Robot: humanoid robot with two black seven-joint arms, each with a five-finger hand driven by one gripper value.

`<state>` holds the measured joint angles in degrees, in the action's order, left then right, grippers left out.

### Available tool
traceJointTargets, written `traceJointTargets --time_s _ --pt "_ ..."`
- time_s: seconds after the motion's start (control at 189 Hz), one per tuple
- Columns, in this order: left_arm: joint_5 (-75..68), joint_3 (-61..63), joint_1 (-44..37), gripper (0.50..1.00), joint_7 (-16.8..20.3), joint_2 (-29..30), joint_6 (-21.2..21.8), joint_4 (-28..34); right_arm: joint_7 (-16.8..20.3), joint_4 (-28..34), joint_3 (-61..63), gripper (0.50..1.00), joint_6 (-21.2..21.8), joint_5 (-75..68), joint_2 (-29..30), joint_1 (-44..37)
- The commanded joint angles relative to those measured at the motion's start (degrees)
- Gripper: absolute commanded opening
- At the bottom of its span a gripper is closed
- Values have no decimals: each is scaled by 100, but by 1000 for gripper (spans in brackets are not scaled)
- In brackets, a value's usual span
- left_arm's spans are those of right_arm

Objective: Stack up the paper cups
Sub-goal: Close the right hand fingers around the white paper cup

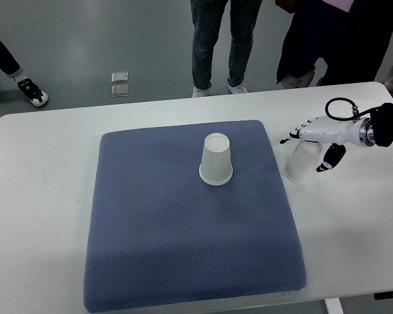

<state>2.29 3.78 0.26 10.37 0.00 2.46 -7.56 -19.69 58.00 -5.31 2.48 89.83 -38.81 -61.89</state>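
One white paper cup (216, 160) stands upside down near the middle of the blue mat (183, 242). A second white paper cup (300, 167) stands upside down on the white table (39, 196), just off the mat's right edge. My right hand (306, 154) comes in from the right edge and is still open around this second cup near its top. Its fingers (295, 134) lie over the cup's far left side and the thumb (331, 159) is just off its right side. The left arm does not show.
People stand on the grey floor beyond the table's far edge: jeans-clad legs (216, 46), someone in dark clothes (334, 39), and a shoe (33, 93) at far left. Two small clear objects (120, 84) lie on the floor.
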Motion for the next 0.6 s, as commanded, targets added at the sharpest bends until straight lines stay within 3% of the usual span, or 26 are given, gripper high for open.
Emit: traceJointTargets --time_s 0.0,0.597 --pt "-9 0 0 1000 0 0 0 0 0 -105 4 901 -81 9 75 36" --pt "0 0 0 1000 0 0 0 0 -9 -333 -146 791 -151 26 207 28"
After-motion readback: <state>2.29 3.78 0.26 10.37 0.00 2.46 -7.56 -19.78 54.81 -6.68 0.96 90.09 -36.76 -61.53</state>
